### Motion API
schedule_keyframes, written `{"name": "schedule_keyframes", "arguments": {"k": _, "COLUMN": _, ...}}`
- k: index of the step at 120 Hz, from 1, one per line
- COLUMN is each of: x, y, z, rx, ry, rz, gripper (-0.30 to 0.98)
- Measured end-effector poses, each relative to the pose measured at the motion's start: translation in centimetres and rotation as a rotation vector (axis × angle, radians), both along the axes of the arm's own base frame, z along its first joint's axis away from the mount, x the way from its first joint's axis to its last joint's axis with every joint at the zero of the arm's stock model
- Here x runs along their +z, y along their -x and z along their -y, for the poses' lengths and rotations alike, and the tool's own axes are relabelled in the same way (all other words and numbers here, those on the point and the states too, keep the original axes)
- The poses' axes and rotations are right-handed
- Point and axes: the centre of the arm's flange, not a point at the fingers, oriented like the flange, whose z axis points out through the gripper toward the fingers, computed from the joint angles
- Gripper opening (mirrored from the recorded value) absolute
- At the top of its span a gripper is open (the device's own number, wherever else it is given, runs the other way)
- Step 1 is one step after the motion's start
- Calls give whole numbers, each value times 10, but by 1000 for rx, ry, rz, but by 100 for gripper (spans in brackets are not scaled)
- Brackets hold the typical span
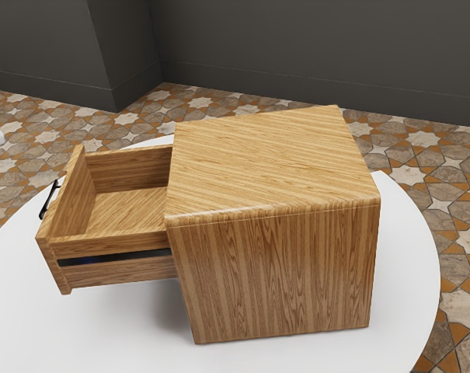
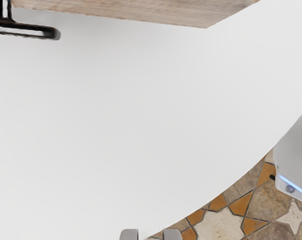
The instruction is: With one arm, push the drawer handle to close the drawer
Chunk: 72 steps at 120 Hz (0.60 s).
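Open drawer juts from cabinet on white table

The cabinet stands on the worktop, nearer the edge at the exterior view's right than the one at its left. The drawer juts from the cabinet over the worktop, toward the edge at the exterior view's left. The handle is on the drawer's outer face, turned away from the cabinet. Floor lies beyond the worktop's edge, with walls behind.
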Motion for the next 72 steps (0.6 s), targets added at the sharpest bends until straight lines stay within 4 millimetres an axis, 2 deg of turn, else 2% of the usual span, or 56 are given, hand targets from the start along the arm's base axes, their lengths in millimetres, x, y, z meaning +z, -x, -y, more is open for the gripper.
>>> {"name": "schedule_keyframes", "arguments": {"k": 26, "x": -33, "y": -57, "z": -4, "rx": -167, "ry": -30, "rz": 96, "gripper": -8}}
{"name": "schedule_keyframes", "arguments": {"k": 47, "x": -45, "y": -82, "z": -8, "rx": -252, "ry": -46, "rz": 143, "gripper": -9}}
{"name": "schedule_keyframes", "arguments": {"k": 72, "x": -55, "y": -103, "z": -12, "rx": -306, "ry": -39, "rz": 173, "gripper": -10}}
